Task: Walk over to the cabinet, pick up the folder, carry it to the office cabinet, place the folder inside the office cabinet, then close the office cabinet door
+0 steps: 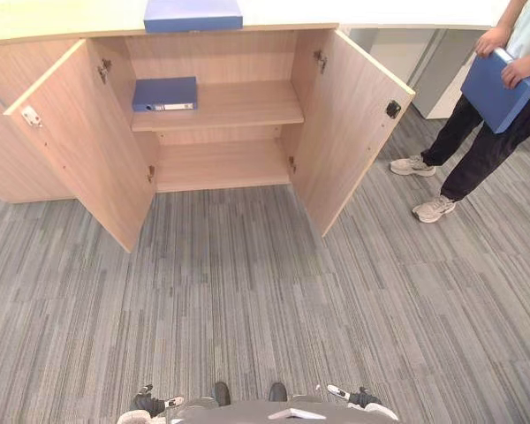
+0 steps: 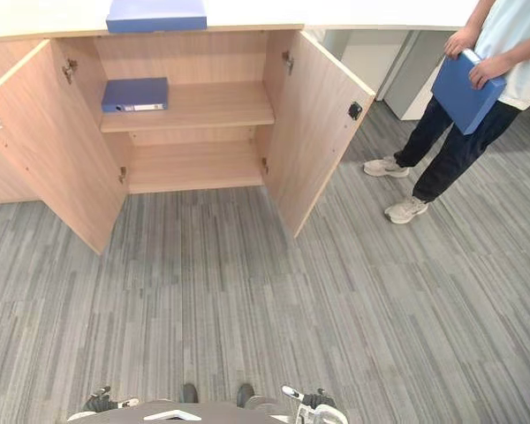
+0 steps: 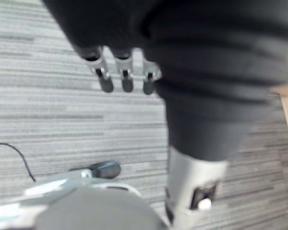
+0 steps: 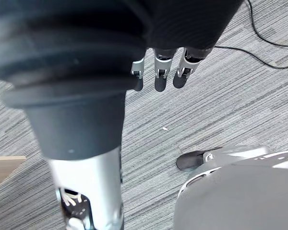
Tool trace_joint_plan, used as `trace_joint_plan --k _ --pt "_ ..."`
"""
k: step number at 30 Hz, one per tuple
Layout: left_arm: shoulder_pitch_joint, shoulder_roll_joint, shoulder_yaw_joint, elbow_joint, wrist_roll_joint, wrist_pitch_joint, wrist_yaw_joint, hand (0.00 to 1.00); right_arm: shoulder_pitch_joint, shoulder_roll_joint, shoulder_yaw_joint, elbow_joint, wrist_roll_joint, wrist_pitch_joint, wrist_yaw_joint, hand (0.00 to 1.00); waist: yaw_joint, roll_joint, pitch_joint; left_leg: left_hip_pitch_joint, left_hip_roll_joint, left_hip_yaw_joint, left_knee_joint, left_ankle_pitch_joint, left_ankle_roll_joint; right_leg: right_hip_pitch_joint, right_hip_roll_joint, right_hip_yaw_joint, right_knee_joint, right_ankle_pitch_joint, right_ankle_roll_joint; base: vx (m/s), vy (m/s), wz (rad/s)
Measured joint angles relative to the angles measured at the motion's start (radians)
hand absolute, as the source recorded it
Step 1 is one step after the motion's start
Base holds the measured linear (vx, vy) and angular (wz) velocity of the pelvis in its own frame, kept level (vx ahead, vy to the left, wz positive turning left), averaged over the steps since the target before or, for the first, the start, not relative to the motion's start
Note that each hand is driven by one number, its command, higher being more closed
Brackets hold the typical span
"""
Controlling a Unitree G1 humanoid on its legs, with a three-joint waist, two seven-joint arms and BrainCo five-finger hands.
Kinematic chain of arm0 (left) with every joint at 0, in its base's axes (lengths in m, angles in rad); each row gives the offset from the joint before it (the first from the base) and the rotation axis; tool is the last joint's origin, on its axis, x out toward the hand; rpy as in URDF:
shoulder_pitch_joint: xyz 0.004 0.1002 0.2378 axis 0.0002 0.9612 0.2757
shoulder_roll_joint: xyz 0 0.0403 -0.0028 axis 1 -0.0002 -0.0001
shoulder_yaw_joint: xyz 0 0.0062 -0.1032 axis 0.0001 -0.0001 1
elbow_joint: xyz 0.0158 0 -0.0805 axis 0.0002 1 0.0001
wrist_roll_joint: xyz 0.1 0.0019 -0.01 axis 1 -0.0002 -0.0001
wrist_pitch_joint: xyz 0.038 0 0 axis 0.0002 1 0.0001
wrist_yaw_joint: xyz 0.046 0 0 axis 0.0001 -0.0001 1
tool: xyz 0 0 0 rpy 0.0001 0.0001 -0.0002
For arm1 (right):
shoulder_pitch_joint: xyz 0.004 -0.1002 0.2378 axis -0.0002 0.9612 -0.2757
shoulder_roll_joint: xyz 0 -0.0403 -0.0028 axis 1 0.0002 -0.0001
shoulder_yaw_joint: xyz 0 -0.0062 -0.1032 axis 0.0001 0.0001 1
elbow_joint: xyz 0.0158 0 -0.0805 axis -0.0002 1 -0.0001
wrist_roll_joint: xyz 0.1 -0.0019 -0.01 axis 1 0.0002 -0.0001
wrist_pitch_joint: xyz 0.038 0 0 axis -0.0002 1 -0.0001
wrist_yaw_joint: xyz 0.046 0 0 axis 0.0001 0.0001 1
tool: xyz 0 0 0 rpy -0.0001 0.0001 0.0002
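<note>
**Desk:** What's in front of you?

**Operator:** Mostly grey striped carpet [image 1: 247, 291], with open floor between me and everything else. Across it I see a low cabinet of light wood [image 1: 214, 57], and both its doors are swung wide. The left door [image 1: 79, 141] and the right door [image 1: 349, 124] angle out towards me. Inside, one wooden shelf [image 1: 247, 104] splits it into an upper and a lower compartment.

**Desk:** Anyone around?

**Operator:** A person in dark trousers and pale trainers [image 1: 477, 150] stands to the right of the cabinet, beyond the right door. They hold a blue flat folder [image 1: 495, 88] against their side with both hands.

**Desk:** And the folder you're after?

**Operator:** I see two more by the cabinet. A plain blue rectangular folder [image 1: 193, 15] lies flat on the cabinet's top, above the opening. Its front edge is about level with the top's front edge, and its far part is cut off. A darker blue folder [image 1: 164, 94] lies flat at the left end of the shelf, in the upper compartment. Its spine faces me and carries a white label strip. Both are well away from my hands.

**Desk:** Hands?

**Operator:** My left hand [image 3: 126, 79] hangs low at my side over the carpet, fingers loose and nearly straight, with nothing in it. My right hand [image 4: 162, 72] is the same: fingers relaxed, pointing down at the carpet, holding nothing.
</note>
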Motion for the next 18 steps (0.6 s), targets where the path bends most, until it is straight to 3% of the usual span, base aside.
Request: trace_joint_plan --k 3,6,8,10,12,14,15,16,18 --pt "-0.016 0.009 -0.002 -0.005 -0.002 -0.003 0.005 0.00 -0.006 0.004 0.000 -0.004 0.000 0.000 0.000 0.00 0.006 -0.015 0.026 -0.032 0.004 0.045 0.109 -0.080 0.011 -0.100 -0.043 -0.003 0.245 -0.099 0.045 0.08 0.034 -0.15" --pt "-0.022 0.015 -0.019 -0.003 -0.002 -0.002 0.013 0.00 -0.010 -0.003 0.015 -0.020 0.002 -0.004 0.000 0.00 0.001 -0.003 0.043 0.009 -0.005 0.062 0.126 -0.111 0.036 -0.253 -0.102 -0.053 0.600 -0.115 0.048 0.12 0.088 -0.21" --pt "-0.036 0.016 -0.020 -0.003 -0.002 -0.002 0.017 0.00 -0.013 -0.007 0.014 -0.021 0.008 -0.016 0.001 0.00 -0.025 0.000 0.049 0.049 0.004 0.030 0.124 -0.134 0.041 -0.290 -0.108 -0.104 0.670 -0.211 0.027 0.32 0.044 0.25" --pt "-0.045 0.014 -0.020 -0.003 -0.002 -0.002 0.017 0.00 -0.015 -0.008 0.016 -0.021 0.010 -0.016 0.000 0.00 -0.035 0.006 0.053 0.069 0.021 0.008 0.109 -0.138 0.037 -0.306 -0.090 -0.130 0.632 -0.229 0.008 0.24 -0.026 0.36" --pt "-0.071 0.002 -0.019 -0.003 -0.002 -0.003 0.017 0.00 -0.014 -0.017 0.017 -0.021 0.010 -0.016 0.000 0.00 -0.040 0.028 0.066 0.109 0.064 -0.022 0.075 -0.144 0.023 -0.341 -0.040 -0.153 0.484 -0.200 -0.018 0.32 -0.080 0.51" --pt "-0.080 -0.005 -0.018 -0.003 -0.001 -0.008 0.015 0.00 0.002 -0.016 0.016 -0.021 0.009 -0.015 0.000 0.00 -0.047 0.028 0.066 0.133 0.076 -0.049 0.057 -0.160 -0.012 -0.348 -0.013 -0.138 0.314 -0.091 -0.023 0.34 -0.115 0.61" --pt "-0.077 -0.007 -0.009 -0.003 -0.001 -0.013 0.014 0.00 0.026 -0.006 0.008 -0.021 0.011 -0.015 -0.001 0.00 -0.047 0.022 0.064 0.165 0.074 -0.070 0.056 -0.181 -0.043 -0.341 -0.018 -0.111 0.265 -0.032 -0.036 0.52 -0.240 0.77" --pt "-0.069 -0.018 0.012 -0.002 0.000 -0.015 0.014 0.00 0.047 -0.006 0.001 -0.021 0.011 -0.015 0.000 0.00 -0.056 0.020 0.061 0.195 0.077 -0.080 0.059 -0.197 -0.068 -0.321 -0.027 -0.108 0.259 0.068 -0.069 0.54 -0.261 0.67" --pt "-0.061 -0.050 0.051 -0.005 -0.001 -0.020 0.014 0.00 0.043 -0.014 -0.022 -0.023 0.008 -0.015 0.001 0.00 -0.051 0.059 0.048 0.155 0.117 -0.053 0.161 -0.208 -0.114 -0.311 -0.001 -0.126 0.266 0.022 -0.085 0.45 -0.228 0.28"
